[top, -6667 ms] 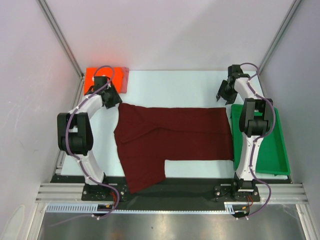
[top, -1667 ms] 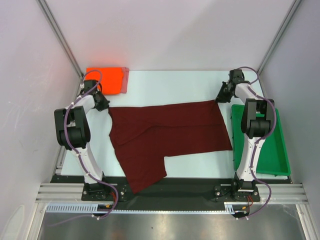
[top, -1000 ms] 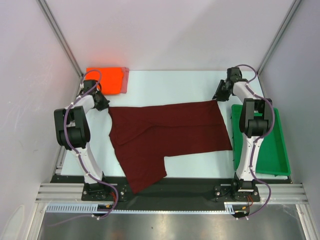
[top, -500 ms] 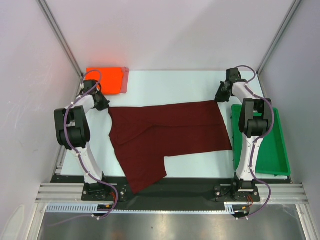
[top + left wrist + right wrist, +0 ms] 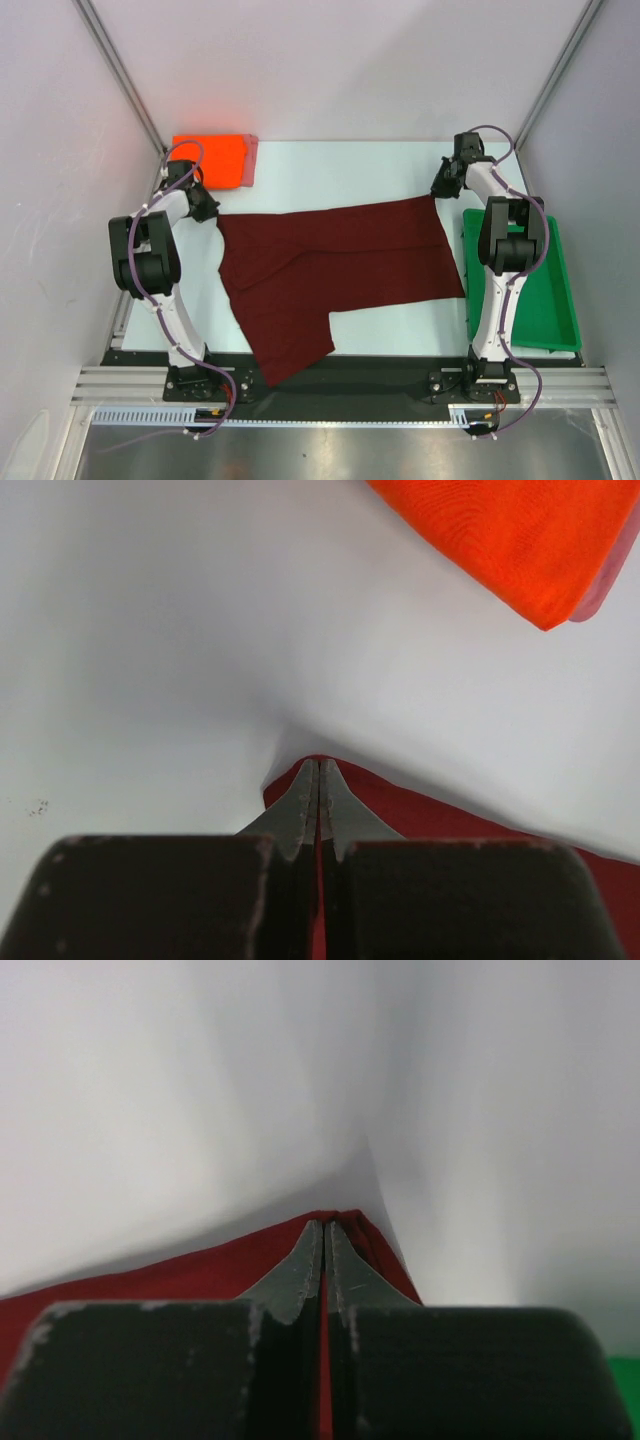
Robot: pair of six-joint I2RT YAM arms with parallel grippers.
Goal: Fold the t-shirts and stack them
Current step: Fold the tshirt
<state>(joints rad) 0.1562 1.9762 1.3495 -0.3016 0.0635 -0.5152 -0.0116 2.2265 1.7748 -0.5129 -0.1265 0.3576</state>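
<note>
A dark maroon t-shirt point(image 5: 330, 268) lies spread across the table, one sleeve hanging toward the near edge. My left gripper point(image 5: 211, 213) is shut on the shirt's far left corner point(image 5: 300, 780); in the left wrist view its jaws point(image 5: 318, 768) pinch red cloth. My right gripper point(image 5: 441, 192) is shut on the far right corner; in the right wrist view the cloth point(image 5: 200, 1270) shows between the closed jaws point(image 5: 326, 1228). A folded orange-red t-shirt point(image 5: 215, 158) sits at the far left on a pinkish one point(image 5: 252, 160), also seen as the orange shirt point(image 5: 520, 540) from the left wrist.
A green plastic tray point(image 5: 545, 300) lies along the table's right side, beside the right arm. The enclosure's white walls and frame posts close in the back and sides. A black strip runs along the near table edge point(image 5: 380, 372).
The right gripper closed onto the shirt's far right corner within the last second. Before that, the left arm had pulled the shirt's far edge leftward. The left arm has stayed still for the last second.
</note>
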